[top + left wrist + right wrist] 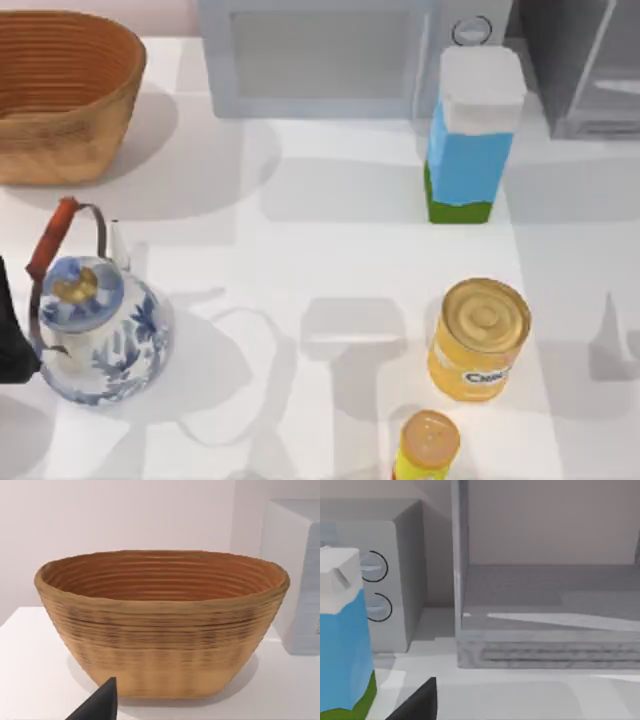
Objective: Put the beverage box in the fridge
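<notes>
**Approach to the carton, before any grasp**

Top view. The beverage box point(468, 140) stands upright near the far edge of the tabletop point(330, 260), right of centre, just in front of the microwave point(320, 55). The fridge point(585, 65) occupies the far right corner. Two yellow cans point(480, 338) stand toward the near edge, well apart from the carton. A basket point(65, 90) fills the far left corner; a teapot point(95, 325) sits by the left edge.

Left wrist view. The left pincer point(100, 705) faces the basket, idle; whether released or clenched cannot be told.

Right wrist view. The right pincer point(417, 702) looks toward the carton and into the fridge cavity; its state likewise cannot be told. Judgement: the right arm is better placed. Grip the carton's blue middle squarely, lift it vertically, and keep clear of the fridge's door frame.
</notes>
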